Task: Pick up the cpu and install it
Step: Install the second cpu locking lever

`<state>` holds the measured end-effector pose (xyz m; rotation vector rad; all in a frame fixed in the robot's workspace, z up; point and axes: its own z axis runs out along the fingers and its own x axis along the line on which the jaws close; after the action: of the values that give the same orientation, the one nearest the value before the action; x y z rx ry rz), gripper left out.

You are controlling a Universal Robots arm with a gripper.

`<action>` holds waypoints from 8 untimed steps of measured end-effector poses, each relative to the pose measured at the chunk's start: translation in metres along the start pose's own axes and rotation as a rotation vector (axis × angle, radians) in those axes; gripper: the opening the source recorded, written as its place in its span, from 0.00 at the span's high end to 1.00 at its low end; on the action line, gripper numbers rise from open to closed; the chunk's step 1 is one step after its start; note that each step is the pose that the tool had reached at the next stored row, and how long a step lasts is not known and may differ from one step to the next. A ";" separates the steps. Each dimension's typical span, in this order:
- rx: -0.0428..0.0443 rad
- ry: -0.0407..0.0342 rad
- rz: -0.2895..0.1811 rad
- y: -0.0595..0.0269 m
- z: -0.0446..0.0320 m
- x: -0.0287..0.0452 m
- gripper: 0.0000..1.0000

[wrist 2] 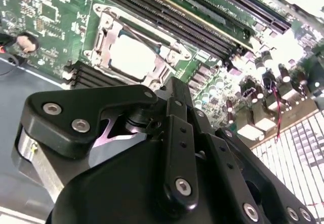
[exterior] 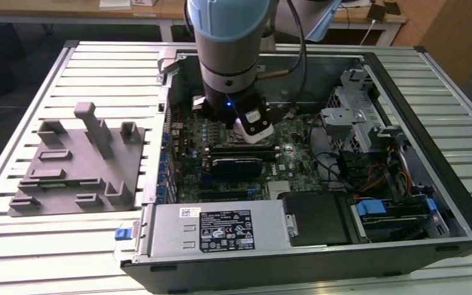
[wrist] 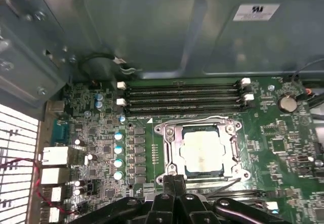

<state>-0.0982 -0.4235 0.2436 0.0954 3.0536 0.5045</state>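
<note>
A grey tray (exterior: pixel 76 163) with upright posts lies on the slatted bench (exterior: pixel 23 252) near its edge at the exterior view's left, just beside the open computer case (exterior: pixel 432 153), which covers the middle of the bench and reaches toward the edge at the exterior view's right. Inside the case lies a green motherboard (exterior: pixel 188 178). A silver power supply (exterior: pixel 211 228) sits along the case's near wall, with a black block (exterior: pixel 318 215) beside it and drive bays (exterior: pixel 392 212) in the near corner at the exterior view's right.

The arm (exterior: pixel 229 55) comes down from above into the middle of the case, and the end effector (exterior: pixel 252 132) hangs low over the motherboard.

In both wrist views the cpu (wrist: pixel 202 150) (wrist 2: pixel 132 59) sits flat in the socket frame (wrist: pixel 169 153) (wrist 2: pixel 101 47), its pale metal top facing up and the metal bracket around it. Four memory slots (wrist: pixel 182 97) run alongside the socket toward the case wall. A round coin cell (wrist: pixel 287 103) sits near one end of the slots.

The end effector (wrist: pixel 173 179) is closed and empty, its black fingers (wrist: pixel 167 181) pressed together with no gap. The tips hover at the socket's edge, just beside the cpu; whether they touch the frame cannot be told.
</note>
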 end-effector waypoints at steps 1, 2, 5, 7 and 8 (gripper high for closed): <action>0.0012 -0.0002 0.000 0.0005 -0.0014 -0.0003 0.89; 0.0031 -0.0003 0.000 0.0009 -0.0025 -0.0008 0.89; 0.0136 -0.0007 0.003 0.0020 -0.0051 -0.0035 0.89; 0.0240 -0.0003 0.006 0.0026 -0.0063 -0.0062 0.89; 0.0312 -0.0001 0.008 0.0029 -0.0068 -0.0079 0.89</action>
<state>-0.0905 -0.4235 0.2512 0.1083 3.0627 0.4573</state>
